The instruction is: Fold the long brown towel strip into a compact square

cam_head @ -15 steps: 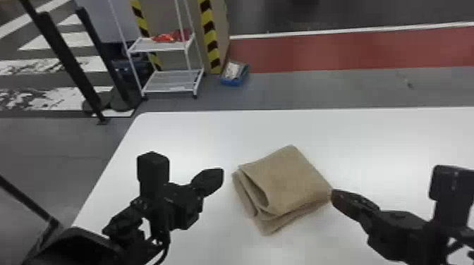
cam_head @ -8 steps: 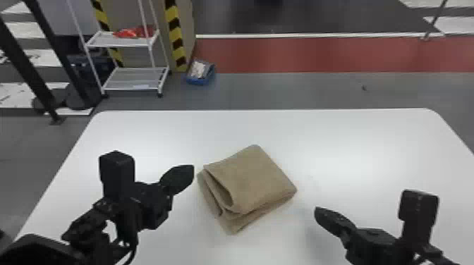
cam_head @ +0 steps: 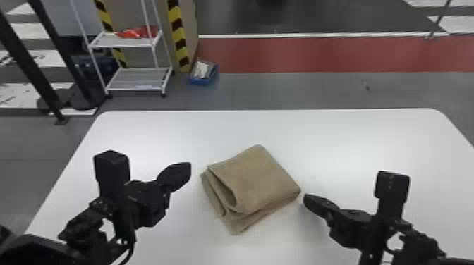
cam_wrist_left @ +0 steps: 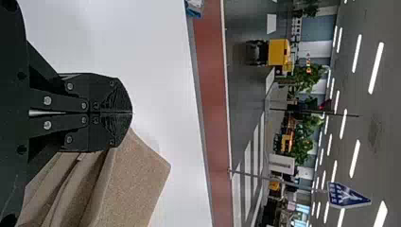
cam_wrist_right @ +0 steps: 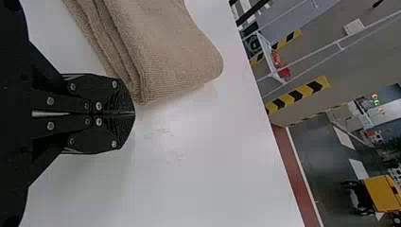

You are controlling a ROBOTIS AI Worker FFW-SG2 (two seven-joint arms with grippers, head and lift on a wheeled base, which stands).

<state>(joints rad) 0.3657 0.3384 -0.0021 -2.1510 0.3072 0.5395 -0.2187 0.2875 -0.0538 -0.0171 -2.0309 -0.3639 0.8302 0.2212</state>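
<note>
The brown towel (cam_head: pixel 259 179) lies folded into a layered, roughly square stack on the table, turned at an angle, its folds gaping a little on the left side. Left of it stands my left gripper (cam_head: pixel 189 169), shut and apart from the cloth; the left wrist view has this gripper (cam_wrist_left: pixel 131 113) with its fingers pressed together and the towel (cam_wrist_left: pixel 137 175) beyond. Close to the towel's right corner is my right gripper (cam_head: pixel 306 199), shut too. In the right wrist view the gripper (cam_wrist_right: pixel 134 113) holds nothing, beside the towel's layered edge (cam_wrist_right: pixel 165 52).
The white table (cam_head: pixel 370 141) extends around the towel, with rounded far corners. Past it on the floor are a white wire shelf (cam_head: pixel 137 79) and a blue bin (cam_head: pixel 204 72); dark posts stand at the far left.
The head view has swung to the right and then partly back. Against the towel, the right gripper has moved away and come closer again; both grippers look shut throughout.
</note>
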